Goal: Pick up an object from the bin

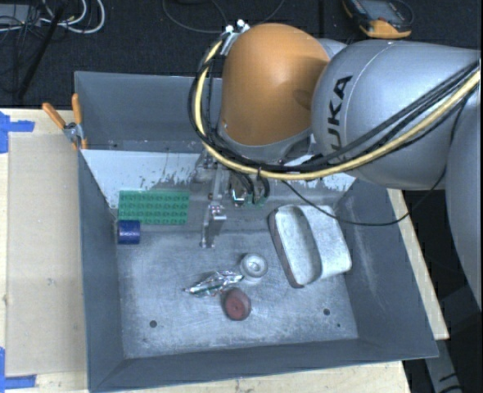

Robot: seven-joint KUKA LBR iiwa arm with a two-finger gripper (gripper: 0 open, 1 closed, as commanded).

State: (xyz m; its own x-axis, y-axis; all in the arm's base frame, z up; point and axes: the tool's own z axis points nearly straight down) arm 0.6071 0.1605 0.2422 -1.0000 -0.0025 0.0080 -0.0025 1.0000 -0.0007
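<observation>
Several loose items. Your gripper (211, 234), closure unreadable, hangs beside green studded plate (153, 210); centre over one piece before descending.

A robotics lab: a silver KUKA arm (389, 113) strung with yellow and black cables (205, 129) hangs over a scuffed grey metal bin (102, 301), and beyond the bin's far left corner loose cords (78, 6) lie on a dark floor (143, 31)

Green studded plate (153, 210), rectangular, lying at the foot of the bin's (101, 301) back wall, left of centre
</observation>
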